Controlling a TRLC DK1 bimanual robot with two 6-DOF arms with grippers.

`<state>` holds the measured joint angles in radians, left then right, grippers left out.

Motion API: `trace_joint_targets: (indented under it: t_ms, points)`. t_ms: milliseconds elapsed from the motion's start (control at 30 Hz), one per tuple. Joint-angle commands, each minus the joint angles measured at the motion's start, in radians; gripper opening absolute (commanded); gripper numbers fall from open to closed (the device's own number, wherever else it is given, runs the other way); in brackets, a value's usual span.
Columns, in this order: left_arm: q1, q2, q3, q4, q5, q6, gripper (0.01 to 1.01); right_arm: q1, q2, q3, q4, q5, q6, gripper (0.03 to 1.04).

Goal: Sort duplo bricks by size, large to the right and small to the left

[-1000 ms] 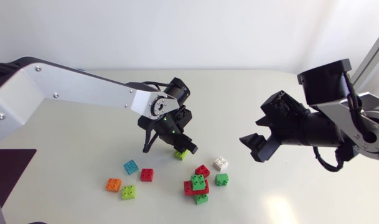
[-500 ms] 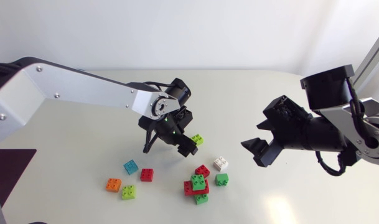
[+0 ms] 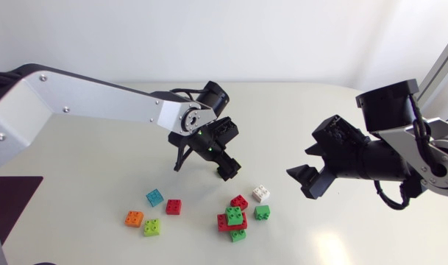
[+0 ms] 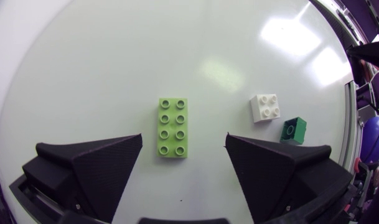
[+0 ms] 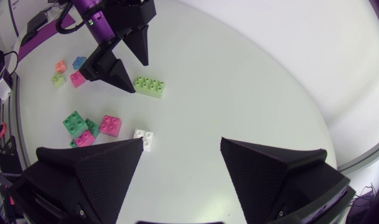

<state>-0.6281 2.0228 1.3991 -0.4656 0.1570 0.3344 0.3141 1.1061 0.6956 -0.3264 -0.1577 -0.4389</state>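
No text, number, label or sign can be read anywhere on the duplo bricks [image 3: 233, 215] or the table [image 3: 98, 169]
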Motion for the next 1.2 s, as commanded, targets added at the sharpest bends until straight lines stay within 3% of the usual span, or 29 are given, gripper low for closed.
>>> trace_joint_targets:
  t_ms: [0,333,567,833,1033,1167]
  points:
    - [0.013,0.051,0.06,-0.028,0.027,0.052,0.908,-0.003,-0.003,-0.025,-0.002,-0.009,-0.021,0.9]
    - [0.018,0.159,0.23,-0.237,0.042,0.117,0.864,-0.003,-0.006,-0.028,-0.011,-0.008,-0.02,0.9]
    - [0.016,0.215,0.298,-0.314,0.042,0.124,0.849,-0.003,-0.005,-0.018,-0.017,-0.008,-0.02,0.9]
    - [0.01,0.248,0.345,-0.373,0.036,0.12,0.73,-0.004,-0.011,-0.019,-0.025,-0.008,-0.026,0.9]
    - [0.008,0.289,0.383,-0.384,0.015,0.103,0.308,-0.006,-0.02,-0.024,-0.03,-0.009,-0.029,0.9]
    - [0.002,0.3,0.376,-0.384,0.006,0.1,0.3,-0.021,-0.026,-0.036,-0.028,-0.019,-0.035,0.9]
